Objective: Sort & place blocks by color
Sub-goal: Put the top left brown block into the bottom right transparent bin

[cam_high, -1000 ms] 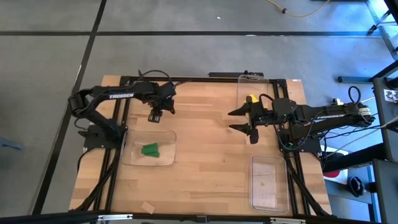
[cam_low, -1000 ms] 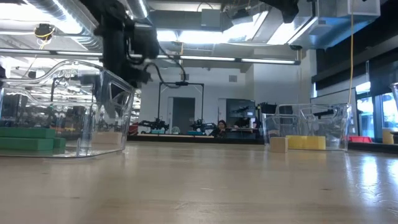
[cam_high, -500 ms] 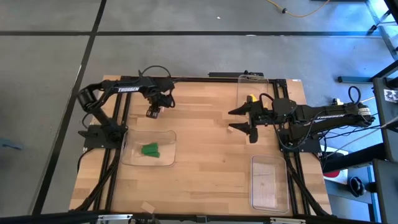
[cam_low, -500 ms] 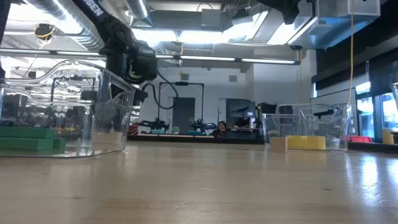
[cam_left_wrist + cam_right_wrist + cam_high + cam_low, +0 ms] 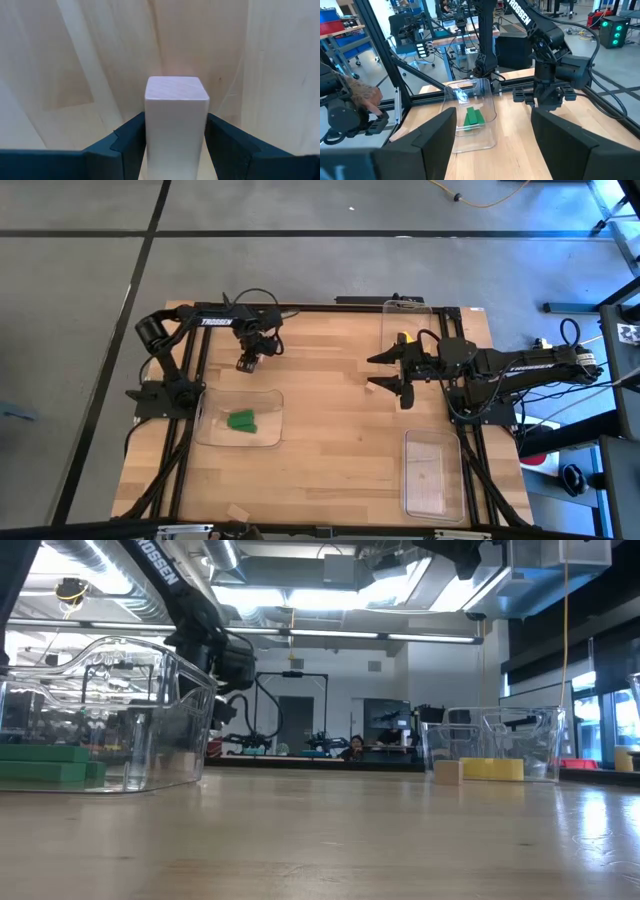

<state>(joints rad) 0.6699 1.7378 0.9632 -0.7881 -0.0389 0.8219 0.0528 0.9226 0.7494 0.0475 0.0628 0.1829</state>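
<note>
Overhead, white "TROSSEN" lettering on left arm [image 5: 215,321] — tan block [image 5: 176,127] between open fingers [image 5: 175,142]

left arm [image 5: 250,360] lowered toward the table, gripper open around tan block [image 5: 176,127]

A plain tan block [image 5: 177,125] stands upright on the table [image 5: 320,430]. Green blocks [image 5: 241,420] lie on the table's left; a yellow block [image 5: 405,338] lies at its far right.
</note>
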